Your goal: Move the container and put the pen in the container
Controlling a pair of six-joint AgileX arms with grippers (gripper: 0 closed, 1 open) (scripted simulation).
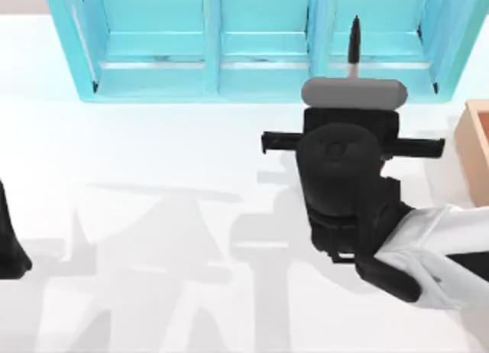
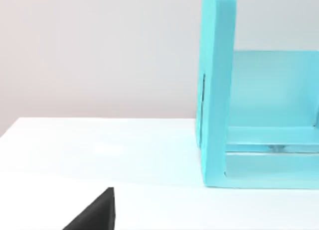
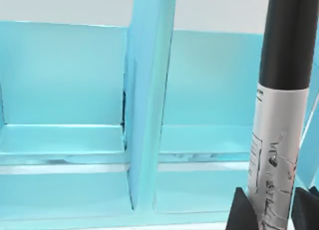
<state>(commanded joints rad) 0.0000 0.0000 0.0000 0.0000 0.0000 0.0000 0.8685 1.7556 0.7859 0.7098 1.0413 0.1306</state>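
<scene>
The pen [image 3: 279, 115] stands upright at the right of the right wrist frame, clamped low in the right gripper's [image 3: 271, 210] jaws before the turquoise shelf [image 1: 260, 40], seemingly ready for carrying. The left gripper [image 1: 11, 246] sits parked at the left edge, jaws unreadable.

Glossy smooth turquoise shelf unit [image 1: 260, 55], matt white table [image 1: 153, 147], pen [image 3: 279, 115] with smooth black barrel and silvery label, pale wooden box [image 1: 475, 147]
</scene>
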